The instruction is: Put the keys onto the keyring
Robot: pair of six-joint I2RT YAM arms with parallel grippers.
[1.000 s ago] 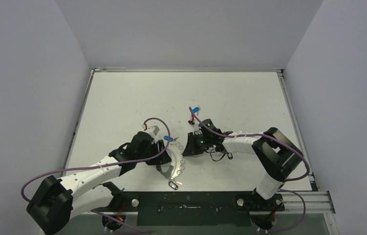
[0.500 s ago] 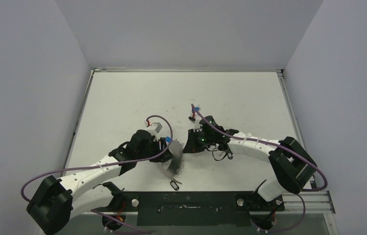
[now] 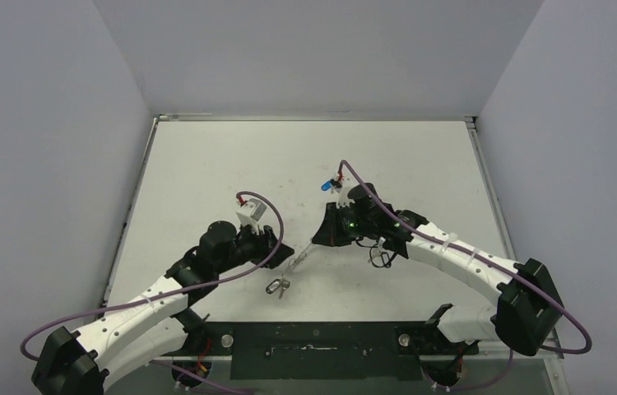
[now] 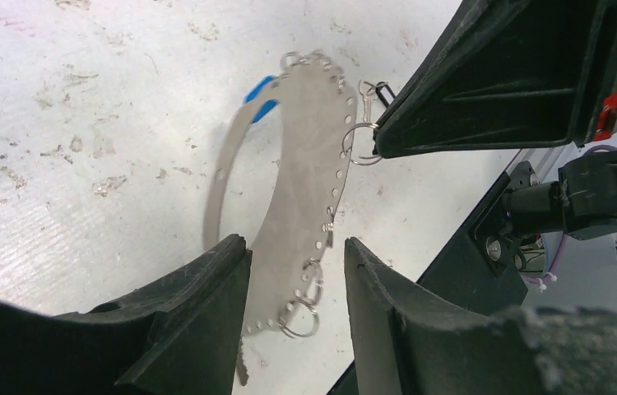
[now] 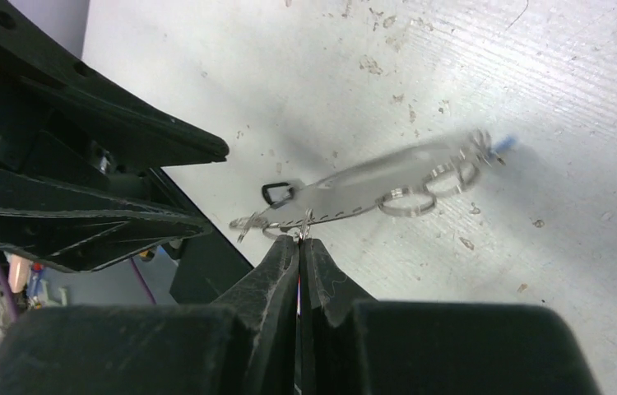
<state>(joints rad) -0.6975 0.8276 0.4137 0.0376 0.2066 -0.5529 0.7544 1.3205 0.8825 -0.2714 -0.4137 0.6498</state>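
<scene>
- Right hand (image 5: 299,243) is clenched: its fingertips pinch one small loop (image 4: 361,145) on the edge of the keyring (image 4: 301,156).
- Left hand (image 4: 297,247) has its fingers apart with the near end of the keyring hanging just beyond their tips. They don't clamp it.
- In the top view the keyring spans the gap between the two hands, low over the near-centre of the table (image 3: 206,164), tilted. It is blurred in the right wrist view, with its shadow on the table below.
- Black clasp (image 5: 276,192) sits well away from the pinched loop.
- A blue key (image 4: 261,97) shows at the far end of the keyring, partly hidden behind the metal band. Can't tell whether it's hooked on a loop.
- A second blue key (image 3: 327,188) lies loose on the table behind the right hand, well apart from the keyring.
- More empty loops (image 4: 303,319) hang along the edge near the left hand's fingers.
</scene>
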